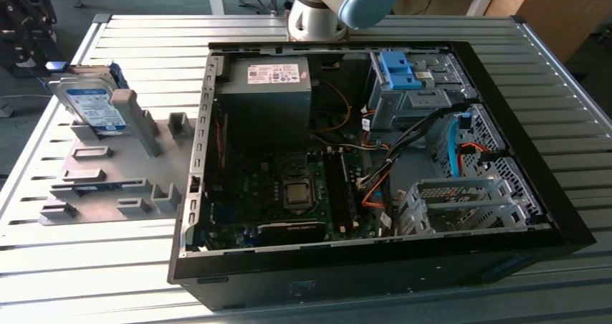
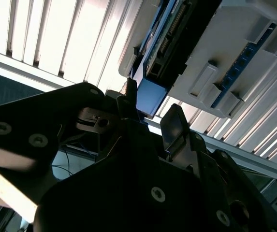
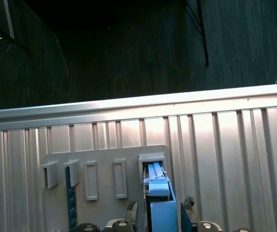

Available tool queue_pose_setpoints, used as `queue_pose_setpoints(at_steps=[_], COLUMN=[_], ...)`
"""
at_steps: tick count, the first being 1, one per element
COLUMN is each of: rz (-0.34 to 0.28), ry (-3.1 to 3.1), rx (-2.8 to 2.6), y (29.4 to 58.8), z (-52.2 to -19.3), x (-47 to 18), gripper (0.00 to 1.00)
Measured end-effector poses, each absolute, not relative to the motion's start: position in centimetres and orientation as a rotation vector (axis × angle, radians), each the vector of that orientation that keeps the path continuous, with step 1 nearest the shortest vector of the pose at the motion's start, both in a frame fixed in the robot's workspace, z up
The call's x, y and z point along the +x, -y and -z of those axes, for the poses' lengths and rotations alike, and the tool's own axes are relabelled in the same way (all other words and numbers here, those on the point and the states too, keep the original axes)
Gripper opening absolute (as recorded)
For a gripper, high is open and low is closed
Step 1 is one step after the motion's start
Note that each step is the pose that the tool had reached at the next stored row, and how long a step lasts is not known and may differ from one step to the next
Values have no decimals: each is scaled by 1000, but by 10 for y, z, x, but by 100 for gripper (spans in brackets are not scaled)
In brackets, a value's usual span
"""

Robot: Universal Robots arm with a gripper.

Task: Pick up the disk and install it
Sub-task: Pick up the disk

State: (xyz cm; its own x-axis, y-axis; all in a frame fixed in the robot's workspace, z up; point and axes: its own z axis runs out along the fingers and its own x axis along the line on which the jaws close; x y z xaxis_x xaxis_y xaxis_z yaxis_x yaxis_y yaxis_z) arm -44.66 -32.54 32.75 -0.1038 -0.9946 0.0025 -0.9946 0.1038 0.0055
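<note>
Black gripper — jaws apart — above the disk.

Disk in grey holder, jaws apart

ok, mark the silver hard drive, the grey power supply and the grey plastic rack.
silver hard drive with blue bracket (image 1: 93,107), exterior view, its white-and-blue label.
grey boxy power supply (image 1: 271,74), exterior view, its white sticker.
grey plastic rack (image 1: 120,168), exterior view, bare base plate.
</note>
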Motion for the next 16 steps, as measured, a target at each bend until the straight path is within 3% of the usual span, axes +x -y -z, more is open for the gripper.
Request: queue_pose_setpoints(at_steps=[16], rz=[4], ry=[2329], rx=[2100], y=[325], z=[-308], x=[-445], gripper=[47])
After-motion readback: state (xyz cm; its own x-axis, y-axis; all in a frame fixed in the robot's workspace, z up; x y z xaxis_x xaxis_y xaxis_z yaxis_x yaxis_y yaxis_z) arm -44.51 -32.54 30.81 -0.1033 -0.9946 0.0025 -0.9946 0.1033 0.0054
